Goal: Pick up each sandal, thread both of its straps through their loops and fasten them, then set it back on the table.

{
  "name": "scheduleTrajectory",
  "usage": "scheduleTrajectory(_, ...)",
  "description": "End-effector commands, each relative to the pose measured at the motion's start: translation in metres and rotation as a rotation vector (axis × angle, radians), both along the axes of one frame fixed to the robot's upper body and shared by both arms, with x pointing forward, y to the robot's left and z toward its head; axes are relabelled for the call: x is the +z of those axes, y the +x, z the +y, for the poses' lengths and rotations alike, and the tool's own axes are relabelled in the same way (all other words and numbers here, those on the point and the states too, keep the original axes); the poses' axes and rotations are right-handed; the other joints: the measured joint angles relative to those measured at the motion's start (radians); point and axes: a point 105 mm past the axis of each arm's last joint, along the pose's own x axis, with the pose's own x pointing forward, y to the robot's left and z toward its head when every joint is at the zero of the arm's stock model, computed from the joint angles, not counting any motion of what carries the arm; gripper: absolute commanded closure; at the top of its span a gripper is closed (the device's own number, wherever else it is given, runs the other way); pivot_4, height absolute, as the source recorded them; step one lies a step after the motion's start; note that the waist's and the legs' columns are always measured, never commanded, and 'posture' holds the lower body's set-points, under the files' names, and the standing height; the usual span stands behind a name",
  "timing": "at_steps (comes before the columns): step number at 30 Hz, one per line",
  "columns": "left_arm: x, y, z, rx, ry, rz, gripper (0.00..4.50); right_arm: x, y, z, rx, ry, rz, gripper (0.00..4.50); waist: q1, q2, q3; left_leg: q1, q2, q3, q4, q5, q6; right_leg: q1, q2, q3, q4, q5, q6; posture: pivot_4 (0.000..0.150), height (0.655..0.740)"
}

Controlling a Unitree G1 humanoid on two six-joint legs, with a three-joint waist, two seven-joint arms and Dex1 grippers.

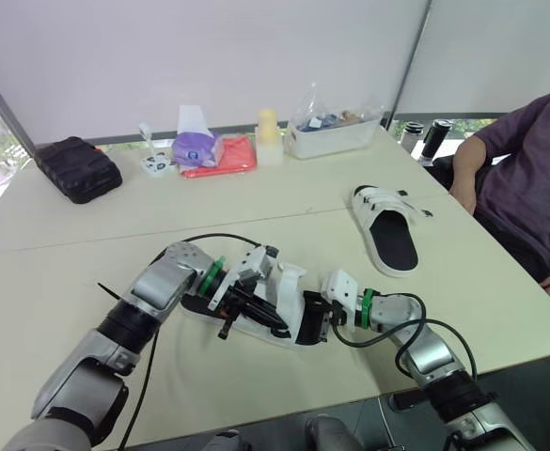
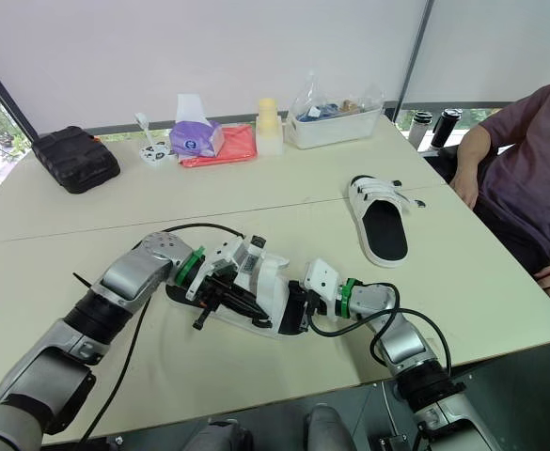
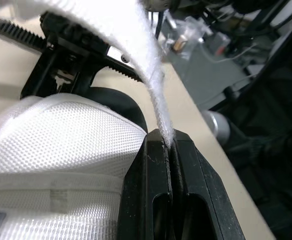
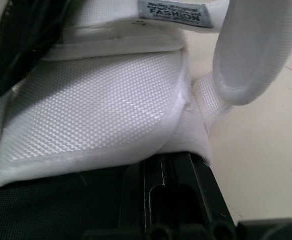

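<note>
A white sandal with a black footbed lies low over the table, held between both grippers. My left gripper is shut on one of its white straps, which rises from the fingertips; in the left eye view this gripper sits over the sandal's left part. My right gripper is shut with its fingertips under the edge of the sandal's white mesh upper, at the sandal's right end. A second white sandal lies flat on the table, far right.
Along the table's back edge stand a black case, a purple tissue pack, a red cloth, a yellow bottle and a clear container. A person in a purple top sits at the right.
</note>
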Motion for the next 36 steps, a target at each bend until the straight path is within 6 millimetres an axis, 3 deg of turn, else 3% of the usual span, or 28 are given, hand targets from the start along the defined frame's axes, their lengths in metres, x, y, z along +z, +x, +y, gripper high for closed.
scheduleTrajectory(1,-0.02,-0.003,0.006,-0.007,0.088,0.023,4.43,-0.036,-0.006,-0.009,-0.047,-0.091,0.115,4.5,0.0,0.0,0.0,0.0,0.0,0.0,0.0,0.0,0.0,0.0,0.0,0.0,0.0,0.0,0.0,0.15,0.74)
scheduleTrajectory(2,-0.02,-0.004,0.006,-0.008,0.085,0.035,4.43,-0.037,-0.006,-0.009,-0.047,-0.091,0.115,4.5,0.0,0.0,-0.001,0.0,0.0,0.0,0.0,0.0,0.0,0.0,0.0,0.0,0.0,0.0,0.0,0.15,0.74)
scheduleTrajectory(5,-0.019,-0.006,0.007,-0.017,0.083,0.043,3.74,-0.037,-0.005,-0.01,-0.049,-0.092,0.116,4.5,-0.001,0.0,-0.001,0.0,0.0,0.0,0.0,0.0,0.0,0.0,0.0,0.0,0.0,0.0,0.0,0.15,0.74)
scheduleTrajectory(9,-0.014,-0.004,0.005,0.01,0.049,0.062,1.96,-0.037,-0.005,-0.01,-0.049,-0.093,0.115,4.5,-0.002,0.0,-0.001,0.0,0.0,0.0,0.0,0.0,0.0,0.0,0.0,0.0,0.0,0.0,0.0,0.15,0.74)
scheduleTrajectory(12,0.002,0.0,0.001,0.049,-0.024,0.11,0.6,-0.037,-0.005,-0.01,-0.05,-0.094,0.115,4.5,-0.001,0.0,-0.001,0.0,0.0,0.0,0.0,0.0,0.0,0.0,0.0,0.0,0.0,0.0,0.0,0.15,0.74)
scheduleTrajectory(15,0.023,0.005,-0.001,0.103,-0.112,0.17,0.6,-0.037,-0.005,-0.01,-0.049,-0.094,0.116,4.5,-0.002,0.0,-0.001,0.0,0.0,-0.001,0.0,0.0,0.0,0.0,0.0,0.0,0.0,0.0,0.0,0.15,0.74)
scheduleTrajectory(24,0.041,0.018,-0.007,0.217,-0.217,0.238,0.6,-0.038,-0.005,-0.007,-0.04,-0.093,0.118,4.5,-0.004,0.0,-0.001,0.0,0.0,-0.001,0.0,0.0,0.0,-0.001,0.0,-0.001,0.0,0.0,0.0,0.15,0.74)
scheduleTrajectory(27,0.042,0.022,-0.014,0.251,-0.24,0.227,1.45,-0.039,-0.005,-0.007,-0.037,-0.094,0.117,4.5,-0.005,0.0,0.0,0.0,0.0,-0.001,0.0,0.0,0.0,-0.001,0.0,-0.001,0.0,0.0,0.0,0.15,0.74)
scheduleTrajectory(33,0.037,0.012,-0.014,0.213,-0.217,0.223,4.43,-0.039,-0.007,-0.007,-0.037,-0.095,0.119,4.5,-0.007,0.0,0.0,-0.001,0.0,-0.001,0.0,0.0,0.0,-0.001,0.0,-0.001,0.0,0.001,-0.001,0.15,0.74)
scheduleTrajectory(36,0.032,0.005,-0.013,0.166,-0.182,0.191,4.48,-0.04,-0.007,-0.007,-0.035,-0.097,0.121,4.5,-0.007,0.0,0.0,-0.001,0.0,-0.001,0.0,0.0,0.0,-0.001,0.0,-0.001,0.0,0.001,-0.001,0.15,0.74)
